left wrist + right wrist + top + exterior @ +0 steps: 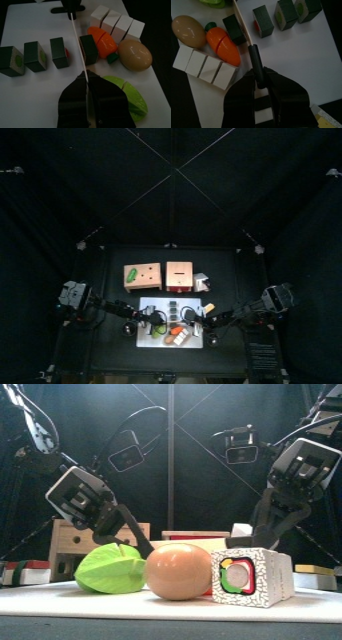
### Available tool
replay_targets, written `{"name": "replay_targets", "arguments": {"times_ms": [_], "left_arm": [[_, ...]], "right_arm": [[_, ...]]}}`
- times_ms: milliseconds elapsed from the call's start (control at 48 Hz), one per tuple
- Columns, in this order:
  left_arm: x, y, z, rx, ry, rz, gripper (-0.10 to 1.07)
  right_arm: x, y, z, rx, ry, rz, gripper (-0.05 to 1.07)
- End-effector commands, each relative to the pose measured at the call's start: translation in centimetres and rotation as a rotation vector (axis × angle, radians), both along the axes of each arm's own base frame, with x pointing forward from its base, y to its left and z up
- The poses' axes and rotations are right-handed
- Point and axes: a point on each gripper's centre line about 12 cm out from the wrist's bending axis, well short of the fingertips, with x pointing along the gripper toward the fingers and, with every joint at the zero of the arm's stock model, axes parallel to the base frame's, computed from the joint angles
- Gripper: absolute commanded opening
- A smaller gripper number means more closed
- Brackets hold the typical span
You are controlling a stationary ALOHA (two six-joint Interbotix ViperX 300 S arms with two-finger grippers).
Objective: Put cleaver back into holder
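Thin whitish cleaver [75, 45] (black-handled) clamped between left gripper [87, 86] and right gripper [256, 86].

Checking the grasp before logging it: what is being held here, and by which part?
The cleaver is held at both ends: the right hand grips its dark handle, and the left hand pinches the blade's far end.

Whitish cleaver [202, 282] held above cutting board, away from reddish-brown holder [178, 276].
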Motion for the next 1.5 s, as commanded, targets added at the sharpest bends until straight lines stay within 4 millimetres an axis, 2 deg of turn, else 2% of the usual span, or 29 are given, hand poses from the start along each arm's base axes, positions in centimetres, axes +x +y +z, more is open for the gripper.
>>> {"name": "replay_targets", "arguments": {"times_ms": [0,167,312,396,646,771,1062,1479], "left_arm": [[-0.3,-1.3,0.5,0.011,-0.012,-0.048,0.35],[0.2,-1.3,2.1,0.03,-0.062,-0.078,0.35],[0.6,-0.3,3.7,0.015,-0.103,-0.04,0.39],[0.7,0.1,4.2,0.006,-0.117,-0.019,0.46],[1.0,1.0,4.9,-0.01,-0.135,0.022,0.78],[1.1,1.6,4.9,-0.007,-0.139,0.037,0.86],[0.6,4.4,6.3,0.007,-0.186,0.097,0.87],[-1.6,6.6,8.3,0.025,-0.271,0.135,0.87]], "right_arm": [[0.0,-0.5,1.2,-0.004,-0.028,-0.026,0.34],[0.0,-1.0,2.7,-0.032,-0.061,-0.038,0.34],[-0.4,-1.3,3.9,-0.035,-0.091,-0.047,0.34],[-0.6,-1.3,4.3,-0.031,-0.104,-0.047,0.34],[-0.7,-1.1,4.3,-0.025,-0.105,-0.044,0.34],[-0.7,-1.1,4.4,-0.023,-0.106,-0.044,0.34],[-0.9,-0.7,4.8,-0.015,-0.119,-0.035,0.34],[-1.3,-0.6,6.2,0.007,-0.161,-0.036,0.34]]}}
